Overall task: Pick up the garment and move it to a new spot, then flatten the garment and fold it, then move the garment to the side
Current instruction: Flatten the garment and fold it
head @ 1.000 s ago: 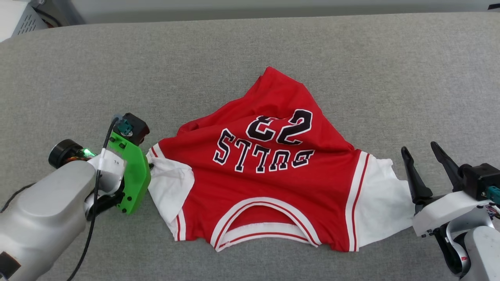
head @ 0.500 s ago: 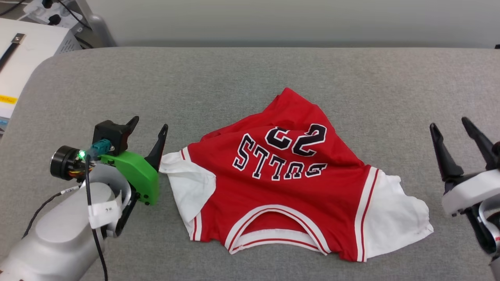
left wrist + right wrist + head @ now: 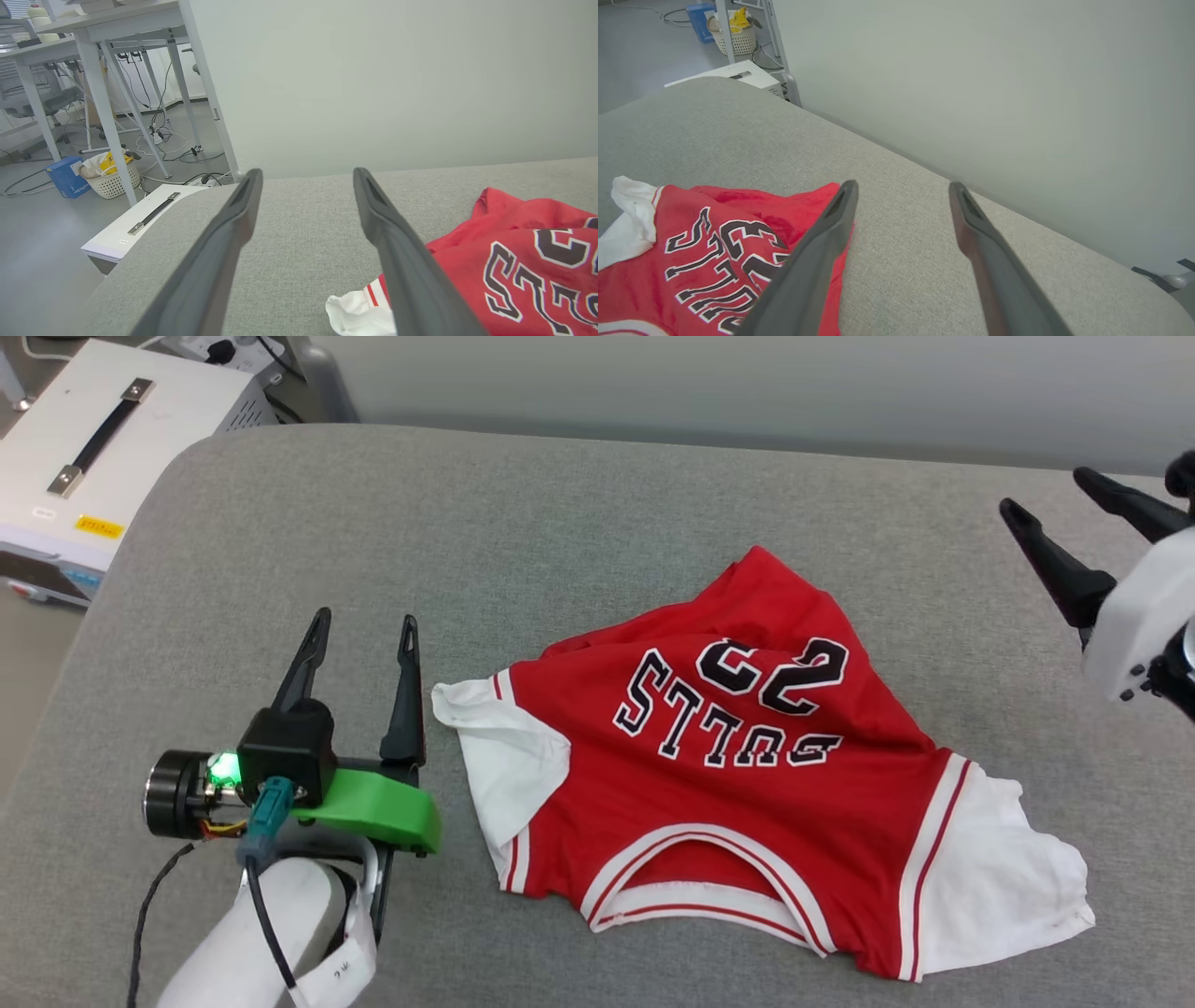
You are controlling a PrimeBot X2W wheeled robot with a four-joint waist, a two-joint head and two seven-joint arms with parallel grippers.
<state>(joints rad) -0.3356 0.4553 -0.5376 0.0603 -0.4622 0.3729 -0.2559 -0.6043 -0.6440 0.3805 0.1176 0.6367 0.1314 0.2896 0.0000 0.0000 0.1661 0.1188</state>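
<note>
Red jersey [image 3: 747,784]: lies print side up on the grey fabric worktop [image 3: 560,523], with the striped collar [image 3: 700,887] nearest the robot and the hem farthest. The cloth is bunched to a peak at the hem.
Left claw [image 3: 366,616]: stands open and empty, fingers pointing away, just beside the white sleeve [image 3: 509,775] but clear of it. A second ago it was pinched shut at that sleeve's edge, so it has let go.
Meaning for the task: the placing step looks finished. Flattening seems next, since the hem and both sleeves are crumpled.
Lettering [image 3: 728,728]: black with a white outline, upside down from the robot's side. It reads "BULLS".
Number [image 3: 775,663]: "23", in the same black-and-white style, just beyond the word.
Right claw [image 3: 1044,490]: open and empty, raised at the far right, well apart from the jersey. A second ago it sat low beside the other white sleeve [image 3: 1008,868].
White case [image 3: 121,439]: off the far left corner, with a dark handle. Its yellow label [image 3: 98,527] is too small to read.
</note>
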